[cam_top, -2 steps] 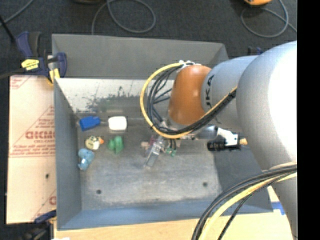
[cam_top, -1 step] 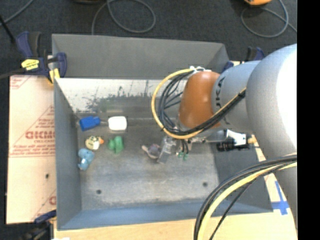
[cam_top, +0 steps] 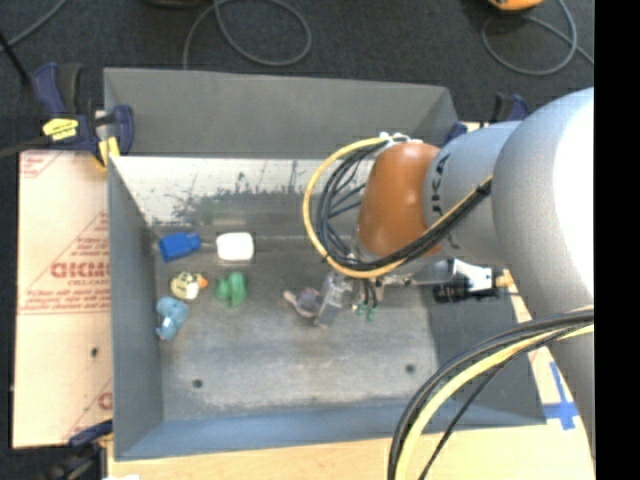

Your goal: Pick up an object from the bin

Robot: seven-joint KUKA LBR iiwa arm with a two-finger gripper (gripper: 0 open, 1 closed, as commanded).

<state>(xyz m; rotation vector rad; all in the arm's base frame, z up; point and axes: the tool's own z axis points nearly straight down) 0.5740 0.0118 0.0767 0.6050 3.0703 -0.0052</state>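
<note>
My gripper [cam_top: 333, 306] hangs low in the grey metal bin [cam_top: 300, 378], below and right of the white block [cam_top: 235, 246], touching or just beside a small grey-brown piece [cam_top: 298, 300], the likeliest pick. I cannot tell whether the pincer is open or closed. An off-centre close could knock that piece aside. A blue block [cam_top: 178, 246] lies just left of the white block, with a green piece [cam_top: 232, 288], a yellowish piece [cam_top: 185, 286] and a pale blue piece [cam_top: 170, 316] below it.
</note>
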